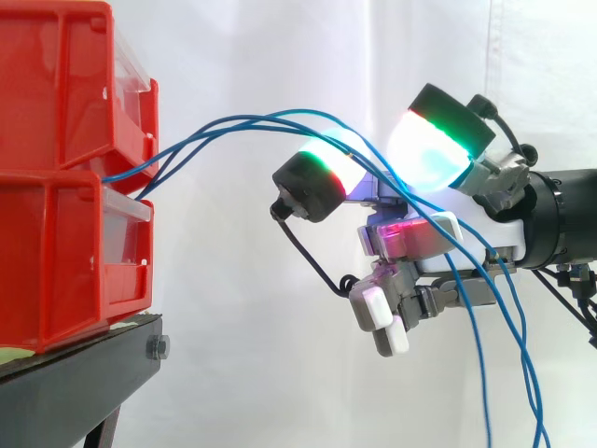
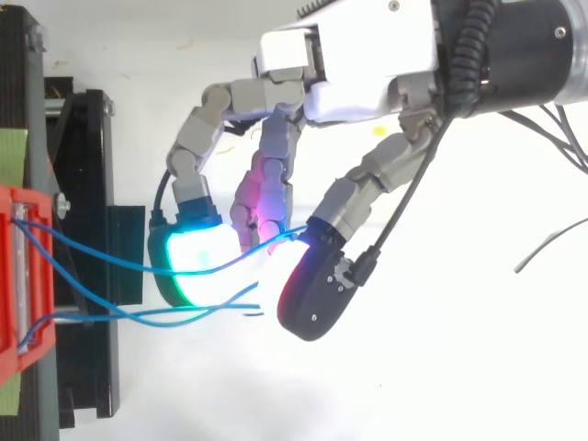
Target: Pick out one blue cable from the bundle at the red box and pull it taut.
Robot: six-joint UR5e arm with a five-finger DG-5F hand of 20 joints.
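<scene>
Red bins (image 1: 56, 112) stacked two high on a black stand (image 1: 75, 383), well off the fingertip side of the hand, white curtain (image 1: 242, 327) behind. Blue cables (image 1: 252, 119) come out of the gap between the upper and lower bin on the side facing the hand. There are several strands, and I can't separate a single one. They rise in a loose arc toward the hand, slack, not taut. In the top view the strands spread apart near the bins and cross one another just short of the fingertips. Hand (image 1: 420, 238) comes in from the right, palm roughly level with the seam between the bins, well apart from them and touching neither the bins nor the stand. It is partly closed: fingers curled, with two glowing pads (image 1: 317, 182) brought close together, one dark with a green and red rim, the other cyan-green. The cables run between those two pads, so the hand has the strands in a pinch; glare in the top view hides how tight the contact is. The other fingers are folded down under the palm and hold nothing. Past the pads the cables drop across the palm and hang straight down below the wrist, running out of the side view at the bottom.
</scene>
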